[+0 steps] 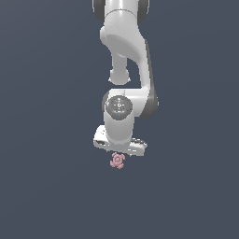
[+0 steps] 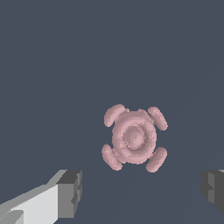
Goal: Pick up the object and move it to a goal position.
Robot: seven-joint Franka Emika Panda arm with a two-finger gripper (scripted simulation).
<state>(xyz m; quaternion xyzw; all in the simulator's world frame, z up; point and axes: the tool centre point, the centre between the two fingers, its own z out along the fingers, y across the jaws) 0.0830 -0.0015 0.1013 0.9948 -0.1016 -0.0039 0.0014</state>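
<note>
The object (image 1: 117,160) is a tiny pale pink knob with four rounded lobes around a central ring, lying on the flat dark grey surface. In the exterior view it sits just below the white arm's hand, whose fingers are hidden there. In the wrist view the object (image 2: 134,137) lies between and beyond the two fingertips (image 2: 70,194), which stand wide apart. The gripper (image 2: 142,190) is open and empty, close above the object and not touching it.
The white Franka arm (image 1: 125,70) reaches down from the top of the exterior view. The plain dark grey surface (image 1: 46,186) fills the rest of both views, with no other objects in sight.
</note>
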